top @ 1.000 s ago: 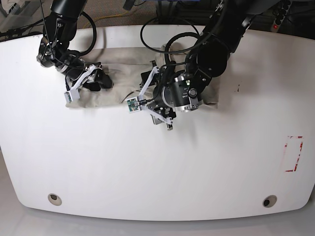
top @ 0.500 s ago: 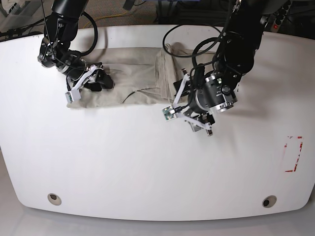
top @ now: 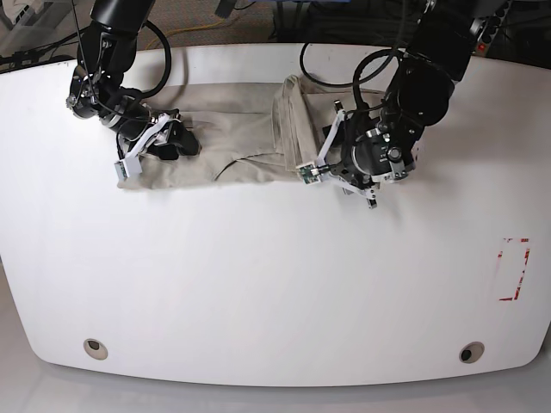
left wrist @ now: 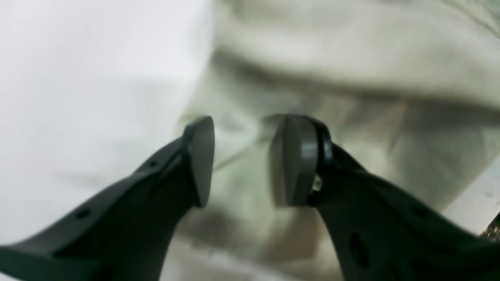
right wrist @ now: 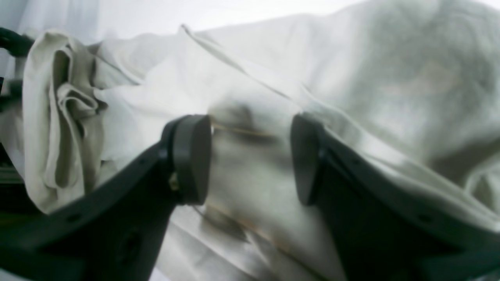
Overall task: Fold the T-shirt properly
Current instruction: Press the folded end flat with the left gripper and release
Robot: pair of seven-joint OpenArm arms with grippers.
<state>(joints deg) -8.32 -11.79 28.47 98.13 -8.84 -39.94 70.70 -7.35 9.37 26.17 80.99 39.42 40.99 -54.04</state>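
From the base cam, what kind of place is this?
Probably a robotics lab bench: a bare white table with red tape marks, cables and a power strip behind it, and two arms working a T-shirt.

- I count one T-shirt point(top: 232, 138), partly folded, lying on my side's far half of the desk.
- One white desk point(top: 275, 284) carries it.
- Two arms are in view, each with one pincer: the left pincer point(left wrist: 242, 160) and the right pincer point(right wrist: 250, 158).
- Two round holes point(top: 96, 348) sit near the desk's front edge.
- One red-marked rectangle point(top: 514, 269) is on the desk.
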